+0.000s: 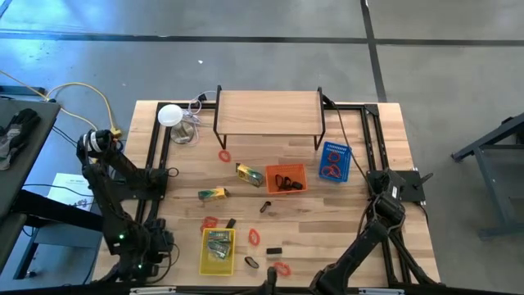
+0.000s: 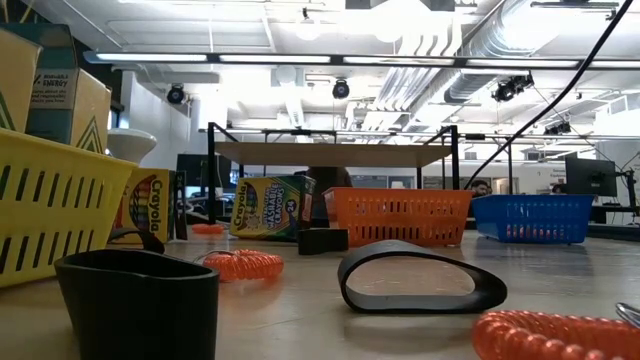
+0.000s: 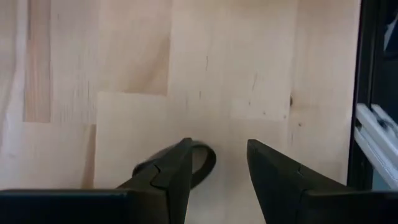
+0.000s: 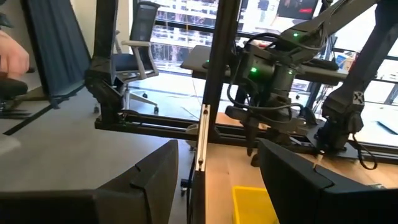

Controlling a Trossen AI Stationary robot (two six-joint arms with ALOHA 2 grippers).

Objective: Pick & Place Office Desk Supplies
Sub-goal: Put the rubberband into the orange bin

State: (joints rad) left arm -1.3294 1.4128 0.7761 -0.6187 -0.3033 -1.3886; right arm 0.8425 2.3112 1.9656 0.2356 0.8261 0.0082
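Note:
Office desk supplies lie loose on the wooden table: red ring bands [image 1: 254, 236], black clips [image 1: 250, 262] and yellow-green packs [image 1: 213, 193]. The yellow basket [image 1: 217, 250] holds packs, the orange basket [image 1: 285, 178] holds black clips, and the blue basket [image 1: 334, 161] holds red bands. My left gripper [image 3: 217, 149] stands open at the near left beside the yellow basket. It points down at bare wood with nothing between its fingers, and a black looped clip [image 3: 202, 163] lies partly hidden behind one finger. My right gripper [image 4: 217, 146] is open at the right [image 1: 385, 188], held level and high, facing across the table.
A wooden shelf riser [image 1: 268, 112] stands at the far middle, with a white round disc [image 1: 169, 115] to its left. Black frame rails [image 1: 155, 156] run along both sides of the table. Bare wood lies between the yellow basket and the left rail.

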